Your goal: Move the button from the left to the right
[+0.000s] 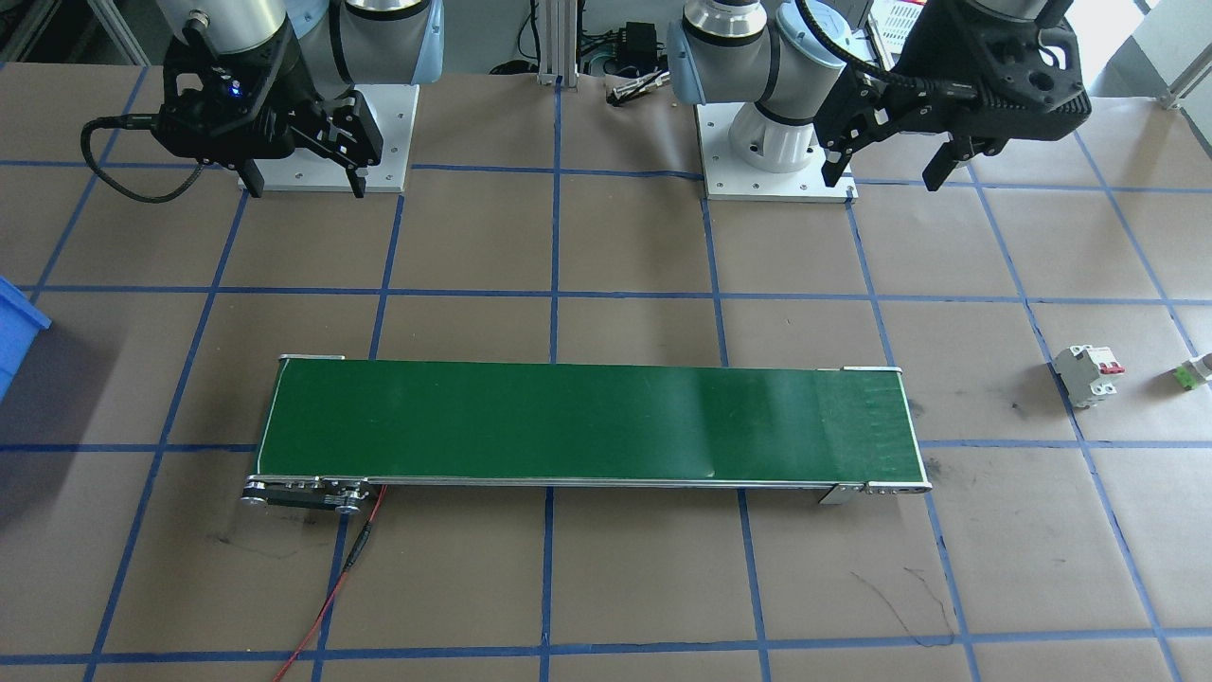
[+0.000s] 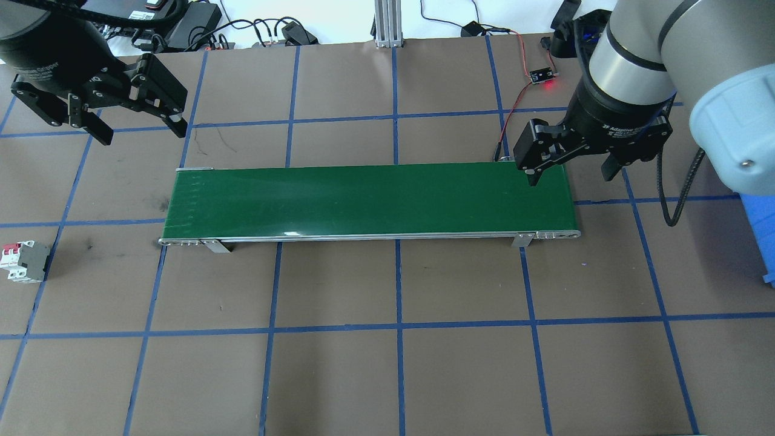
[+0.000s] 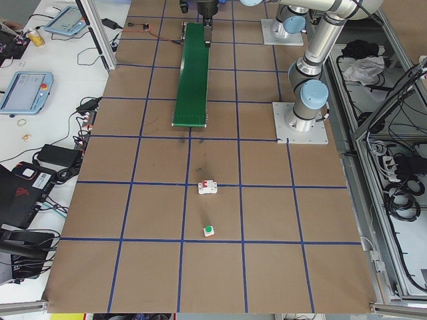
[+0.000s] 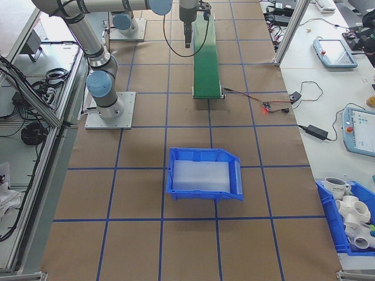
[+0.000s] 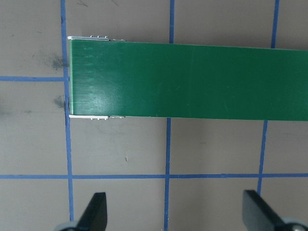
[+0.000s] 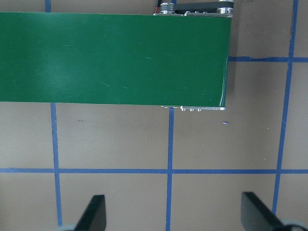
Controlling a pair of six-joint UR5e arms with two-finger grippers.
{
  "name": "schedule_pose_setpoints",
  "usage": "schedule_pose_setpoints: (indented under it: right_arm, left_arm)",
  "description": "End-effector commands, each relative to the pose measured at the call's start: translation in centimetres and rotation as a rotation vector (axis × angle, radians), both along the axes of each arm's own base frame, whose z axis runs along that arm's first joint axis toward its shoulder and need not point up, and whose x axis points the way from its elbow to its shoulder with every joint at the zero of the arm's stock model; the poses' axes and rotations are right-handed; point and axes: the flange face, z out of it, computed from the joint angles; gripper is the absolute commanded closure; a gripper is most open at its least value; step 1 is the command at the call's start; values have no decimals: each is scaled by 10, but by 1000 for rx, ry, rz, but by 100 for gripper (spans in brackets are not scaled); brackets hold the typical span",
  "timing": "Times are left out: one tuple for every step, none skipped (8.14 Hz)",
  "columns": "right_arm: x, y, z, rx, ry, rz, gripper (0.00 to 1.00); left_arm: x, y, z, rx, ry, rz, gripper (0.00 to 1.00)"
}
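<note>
A brown paper-covered tabletop (image 2: 387, 375) marked into squares with blue tape carries a long green conveyor belt (image 2: 369, 203) lying across its middle. The button (image 1: 1195, 371), a small switch with a bright green base and a pale body, lies on the tabletop at the robot's far left end, well apart from the belt; in the exterior left view its round dark-green cap shows. Just beside it, nearer the belt, stands a white circuit breaker (image 1: 1087, 374) with red toggles. The left gripper (image 1: 885, 166) hangs above the tabletop near the left arm's base plate, its jaws spread wide with nothing between them. The right gripper (image 2: 569, 172) hangs over the far edge of the belt's right end, its jaws likewise released and holding nothing. A blue plastic bin (image 4: 205, 174) sits on the tabletop beyond the belt's right end. A red wire (image 1: 331, 592) trails from the belt's motor end across the paper
</note>
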Motion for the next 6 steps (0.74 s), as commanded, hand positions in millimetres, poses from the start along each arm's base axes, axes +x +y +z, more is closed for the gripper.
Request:
schedule_pose_setpoints:
  right_arm:
    - [0,0,1,-2,0,0,0]
    - [0,1,0,-1,0,0,0]
    - [0,0,0,1,0,0,0]
    - [0,0,0,1,0,0,0]
    - [0,0,1,-2,-2,0,0]
    - [0,0,0,1,0,0,0]
  left_arm:
    - [3,-4,0,-6,0,-15,0]
    - [3,-5,-2,0,-10,-21,0]
    - [4,-3,-2,-1,-12,-2,0]
    - [14,-5,-1,-4,-12,20,0]
    - [49,-13,-3,-1,-11,87,0]
    - [110,-19,-7,6,-8,219,0]
